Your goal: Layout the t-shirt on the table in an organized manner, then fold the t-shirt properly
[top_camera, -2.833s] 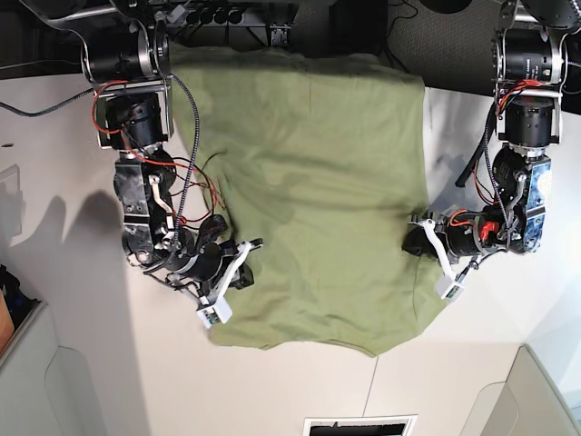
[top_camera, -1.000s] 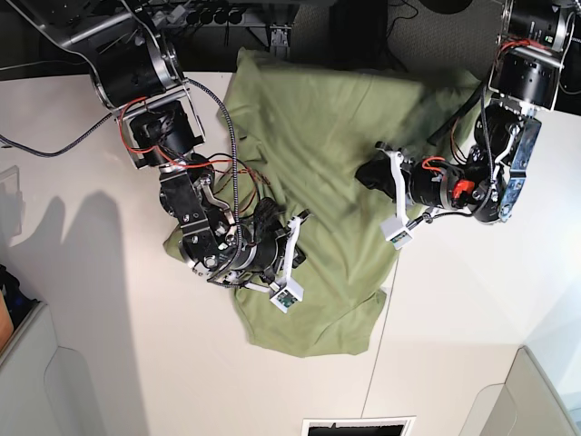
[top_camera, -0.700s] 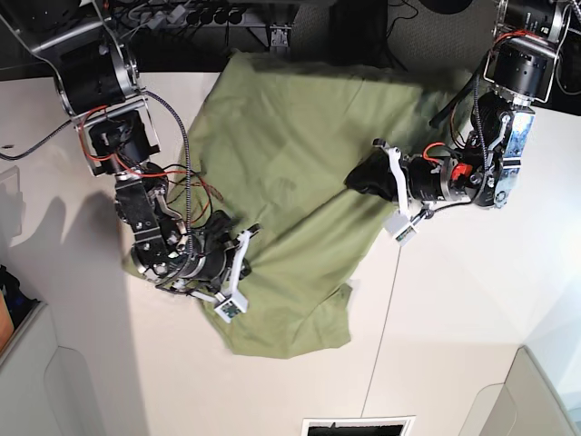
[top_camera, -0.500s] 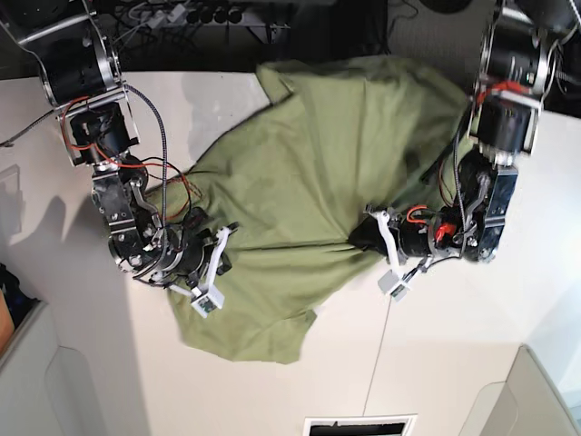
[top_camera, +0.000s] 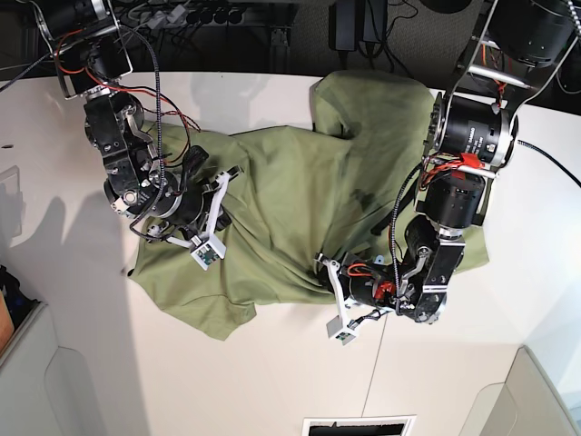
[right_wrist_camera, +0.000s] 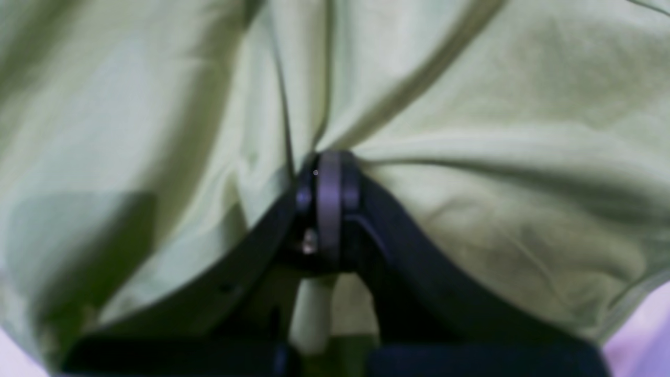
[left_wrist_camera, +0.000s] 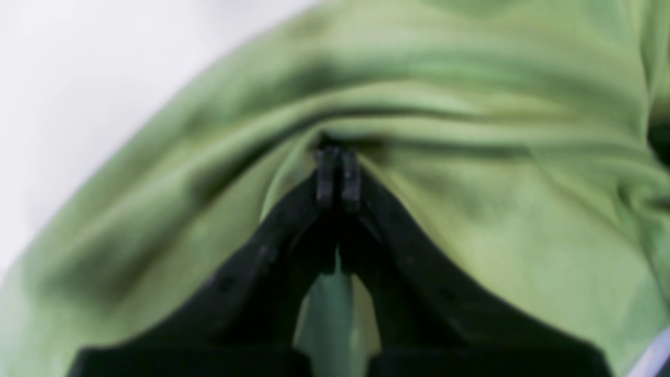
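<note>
**Both my grippers pinched on the green shirt, cloth bunched between them**

My left gripper (left_wrist_camera: 337, 175) has its jaws pressed together with a fold of the t-shirt (left_wrist_camera: 471, 157) caught between the tips; creases fan out from the pinch point, and a strip of cloth shows through the gap lower down between my black fingers (left_wrist_camera: 246, 262). The white table (left_wrist_camera: 78, 78) shows past the shirt's edge in the upper left of my left wrist view, which is blurred.

My right gripper (right_wrist_camera: 328, 178) is likewise closed tight on the t-shirt (right_wrist_camera: 497, 131), with folds radiating away from the tips and fabric filling nearly the whole right wrist view. A little of the pale table (right_wrist_camera: 644, 324) peeks out at the lower right corner.

From the base view, the t-shirt (top_camera: 290, 200) lies crumpled on the table (top_camera: 73, 363), stretched slantwise between my two grips rather than spread flat. My right gripper (top_camera: 221, 186) holds it on that view's left, with a flap of cloth trailing down toward the near edge below it. My left gripper (top_camera: 325, 268) grips the shirt's lower edge just beside the thin dark seam line (top_camera: 377, 363) that runs across the tabletop. The far part of the shirt reaches the table's back edge, partly tucked behind my left arm (top_camera: 458, 182). Deep wrinkles run across the middle of the shirt
</note>
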Robot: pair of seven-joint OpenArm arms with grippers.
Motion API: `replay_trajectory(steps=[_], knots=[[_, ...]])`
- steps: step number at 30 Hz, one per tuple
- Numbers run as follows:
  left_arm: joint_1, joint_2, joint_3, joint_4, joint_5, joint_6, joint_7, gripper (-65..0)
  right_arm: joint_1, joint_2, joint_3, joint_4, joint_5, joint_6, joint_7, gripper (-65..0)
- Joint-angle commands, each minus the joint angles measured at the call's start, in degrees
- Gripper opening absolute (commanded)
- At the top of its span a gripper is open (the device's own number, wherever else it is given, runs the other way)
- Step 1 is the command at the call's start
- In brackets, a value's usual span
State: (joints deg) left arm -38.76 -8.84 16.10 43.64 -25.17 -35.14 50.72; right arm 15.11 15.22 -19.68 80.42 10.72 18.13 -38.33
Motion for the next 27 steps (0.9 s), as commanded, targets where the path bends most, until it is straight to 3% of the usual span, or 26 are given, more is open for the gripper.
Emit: replay_trajectory(steps=[1, 8, 10, 15, 18, 22, 27], knots=[[-2.8, -1.5, -0.3, 3.3, -3.4, -0.2, 0.2, -65.0, 1.6, 0.3, 0.7, 0.8, -0.9, -1.1, -0.5, -65.0], [2.0, -13.7, -0.3, 22.8, -19.3, -0.7, 7.8, -65.0, 4.4, 0.3, 3.0, 1.1, -0.6, -1.0, -0.3, -65.0], [5.8, -17.6, -0.3, 27.6, -24.3, -2.3, 11.5, -65.0, 5.2, 0.3, 3.1, 1.0, -0.6, -1.0, -0.4, -65.0], [18.7, -25.7, -0.3, 34.7, -26.9, -3.1, 12.8, -65.0, 5.7, 0.3, 3.1, 0.6, -0.6, -0.9, -0.3, -65.0], [25.0, -28.0, -0.3, 34.7, -24.4, -3.5, 10.2, -65.0, 5.6, 0.3, 3.1, -0.4, -0.6, 0.0, -0.3, -65.0], [30.5, -29.1, -0.3, 33.2, -13.4, -3.2, 0.0, -65.0, 5.7, 0.3, 3.1, -3.4, -0.7, 0.2, -0.3, -65.0], [26.0, -27.4, -0.3, 25.3, 0.9, 0.2, -6.9, -65.0, 5.3, 1.4, 3.1, -5.5, -0.7, 0.2, -0.3, -65.0]])
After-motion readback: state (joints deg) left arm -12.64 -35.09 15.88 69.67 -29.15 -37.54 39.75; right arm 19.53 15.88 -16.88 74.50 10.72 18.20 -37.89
